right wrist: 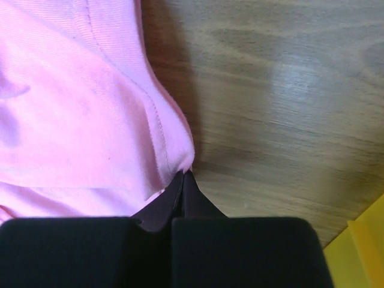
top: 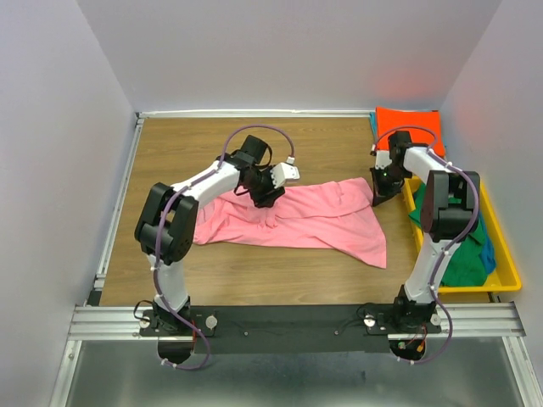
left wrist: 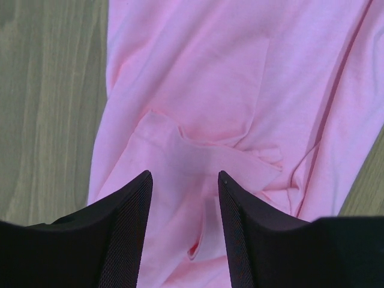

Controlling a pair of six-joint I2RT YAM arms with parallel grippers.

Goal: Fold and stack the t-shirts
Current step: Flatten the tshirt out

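Right claw [right wrist: 183,178] pinches the hem of the pink t-shirt [right wrist: 78,120], left claw [left wrist: 185,177] spread over its rumpled middle.

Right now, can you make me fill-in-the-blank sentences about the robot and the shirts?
The right gripper is ____ on the pink t-shirt's edge.
The left gripper hangs above it with its jaws ____.
The green t-shirt lies in the ____ bin.
Missing words: shut, open, yellow.

Wooden table [top: 254,263]; yellow bin [top: 506,250] (right side)
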